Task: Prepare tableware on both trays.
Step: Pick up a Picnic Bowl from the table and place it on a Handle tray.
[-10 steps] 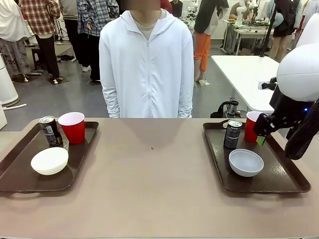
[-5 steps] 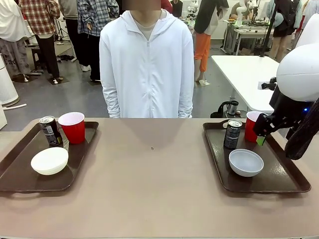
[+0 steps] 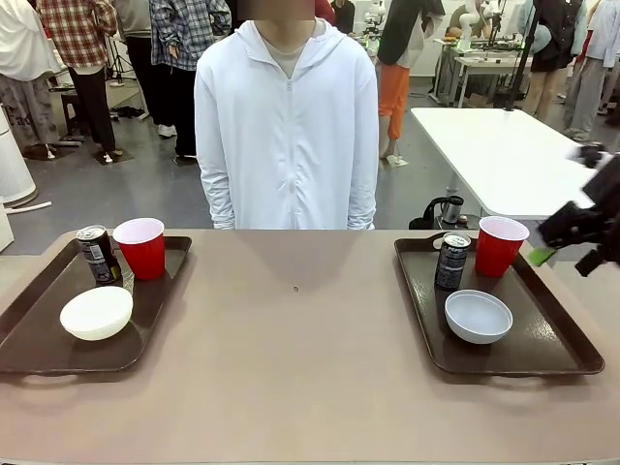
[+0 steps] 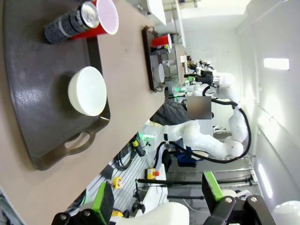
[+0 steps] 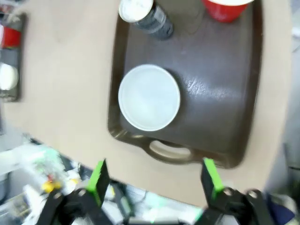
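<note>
both trays set, both grippers empty

in the front view, the left tray (image 3: 145, 329) is sitting at 9 o'clock on the table (image 3: 300, 358) and the right tray (image 3: 542, 334) at 3 o'clock. the left tray is carrying a cream-white bowl (image 3: 96, 313) at its near side, with a dark can (image 3: 96, 255) standing upright at 12 o'clock from it and a red cup (image 3: 142, 248) just beside the can at the far rim. the right tray is holding a grey-blue bowl (image 3: 478, 316), a second dark can (image 3: 451, 262) upright at 11 o'clock from it, and a second red cup (image 3: 500, 246) at 1 o'clock, near the can. both bowls are looking empty; the cups' white insides are partly visible.

the right gripper (image 3: 542, 254) is hanging at 3 o'clock beyond the tray's far corner, apart from the cup; in its wrist view its fingers (image 5: 209, 174) are spread wide with nothing between them. the left gripper (image 4: 154, 199) is likewise standing wide apart and empty in its own wrist view.

a person (image 3: 286, 126) is standing at 12 o'clock behind the table.
</note>
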You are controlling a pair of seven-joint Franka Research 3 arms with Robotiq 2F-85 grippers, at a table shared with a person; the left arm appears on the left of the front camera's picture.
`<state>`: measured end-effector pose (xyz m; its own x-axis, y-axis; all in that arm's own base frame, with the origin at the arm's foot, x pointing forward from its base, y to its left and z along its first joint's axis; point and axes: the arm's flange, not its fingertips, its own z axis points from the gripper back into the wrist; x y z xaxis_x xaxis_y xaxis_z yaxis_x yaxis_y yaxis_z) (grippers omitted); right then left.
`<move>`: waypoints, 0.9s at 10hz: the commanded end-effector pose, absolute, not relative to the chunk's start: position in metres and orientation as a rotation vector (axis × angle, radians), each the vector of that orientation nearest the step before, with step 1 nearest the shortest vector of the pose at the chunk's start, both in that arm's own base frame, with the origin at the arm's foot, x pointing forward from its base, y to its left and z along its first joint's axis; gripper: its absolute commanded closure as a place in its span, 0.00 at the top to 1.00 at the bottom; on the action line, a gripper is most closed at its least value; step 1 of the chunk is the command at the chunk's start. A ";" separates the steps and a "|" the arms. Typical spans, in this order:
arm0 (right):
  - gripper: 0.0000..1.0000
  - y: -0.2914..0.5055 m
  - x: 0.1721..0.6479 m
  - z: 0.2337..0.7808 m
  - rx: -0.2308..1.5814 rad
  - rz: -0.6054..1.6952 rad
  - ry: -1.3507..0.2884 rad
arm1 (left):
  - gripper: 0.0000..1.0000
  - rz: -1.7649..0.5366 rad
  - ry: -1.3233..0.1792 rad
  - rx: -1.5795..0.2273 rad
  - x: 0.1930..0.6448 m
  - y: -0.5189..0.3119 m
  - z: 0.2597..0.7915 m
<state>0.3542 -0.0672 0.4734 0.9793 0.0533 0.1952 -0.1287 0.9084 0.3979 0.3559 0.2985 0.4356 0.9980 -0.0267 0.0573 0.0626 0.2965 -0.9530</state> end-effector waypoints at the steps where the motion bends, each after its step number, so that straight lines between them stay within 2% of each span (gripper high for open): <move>1: 1.00 -0.109 0.369 0.452 0.644 0.058 -0.145 | 1.00 -0.054 -0.025 -1.250 0.353 0.297 0.438; 4: 1.00 -0.190 0.359 0.412 0.901 -0.047 -0.163 | 1.00 -0.054 -0.025 -1.250 0.353 0.297 0.438; 9: 1.00 -0.259 0.328 0.412 0.990 -0.155 -0.215 | 1.00 -0.054 -0.025 -1.250 0.353 0.297 0.438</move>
